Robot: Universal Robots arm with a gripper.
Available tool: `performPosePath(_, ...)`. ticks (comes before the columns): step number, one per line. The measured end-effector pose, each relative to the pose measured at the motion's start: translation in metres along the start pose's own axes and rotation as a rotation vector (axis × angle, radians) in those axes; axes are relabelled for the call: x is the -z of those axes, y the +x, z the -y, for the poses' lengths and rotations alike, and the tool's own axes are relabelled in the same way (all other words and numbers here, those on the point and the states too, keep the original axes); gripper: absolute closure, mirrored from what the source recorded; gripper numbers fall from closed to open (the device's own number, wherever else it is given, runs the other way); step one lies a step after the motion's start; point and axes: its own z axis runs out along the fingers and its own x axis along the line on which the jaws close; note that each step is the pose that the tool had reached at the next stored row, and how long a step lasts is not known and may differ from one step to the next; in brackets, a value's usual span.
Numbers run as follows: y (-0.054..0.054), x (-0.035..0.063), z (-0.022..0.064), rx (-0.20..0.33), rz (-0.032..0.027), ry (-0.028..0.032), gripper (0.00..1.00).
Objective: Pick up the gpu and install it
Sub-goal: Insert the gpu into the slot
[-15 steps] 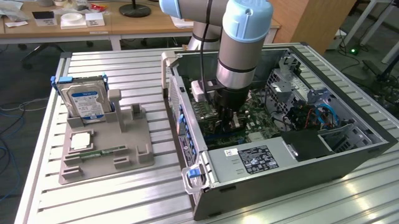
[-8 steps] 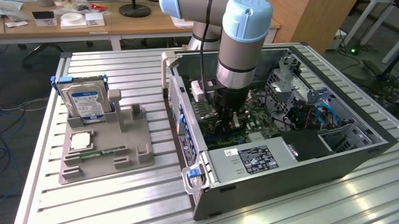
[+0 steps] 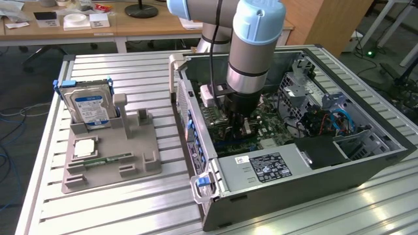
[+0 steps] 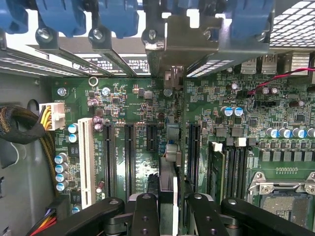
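Gripper [image 4: 168, 209] clamping thin flat gpu [image 4: 168, 162]

Exterior view: even, bright overhead room light; soft glare is seen on the ribbed table [image 3: 130, 205] at lower right. Case [image 3: 313, 181] interior is shaded. Wrist view: motherboard [image 4: 147, 147] is lit well and sharp; blue clips [image 4: 74, 17] at upper frame are blurred, backlit by overexposed white.
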Motion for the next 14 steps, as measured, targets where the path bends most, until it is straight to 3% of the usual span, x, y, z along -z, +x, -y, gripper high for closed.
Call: performPosePath(14,0.0,-0.0028,-0.0002,0.0,0.0002,0.0001,0.73)
